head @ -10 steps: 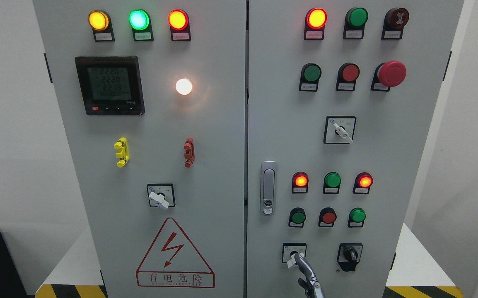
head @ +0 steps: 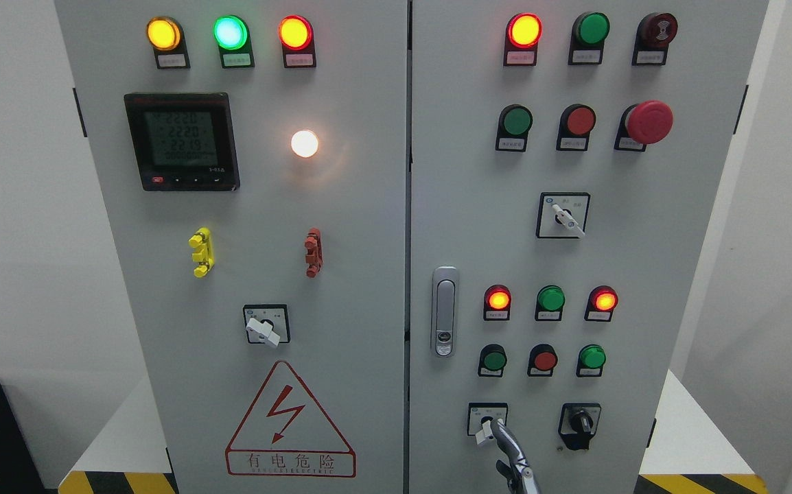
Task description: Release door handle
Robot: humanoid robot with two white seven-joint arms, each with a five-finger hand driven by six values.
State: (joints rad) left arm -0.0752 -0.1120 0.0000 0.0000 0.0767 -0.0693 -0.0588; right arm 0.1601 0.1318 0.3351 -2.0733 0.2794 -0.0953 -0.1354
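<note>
Hand low at the cabinet's bottom edge
The door handle (head: pixel 445 311) is seen untouched, with bare panel around it; below, one finger (head: pixel 509 449) is raised against the selector switch (head: pixel 486 429), nothing visibly gripped.

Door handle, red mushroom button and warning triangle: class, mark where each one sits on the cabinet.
Door handle (head: pixel 445 311), head view: middle of its silver lever.
Red mushroom button (head: pixel 650 122), head view: centre of its red cap.
Warning triangle (head: pixel 289 418), head view: on the red lightning bolt inside it.

One robot hand (head: pixel 514 461) at bottom edge, single metal finger (head: pixel 506 439) extended upward.
</note>
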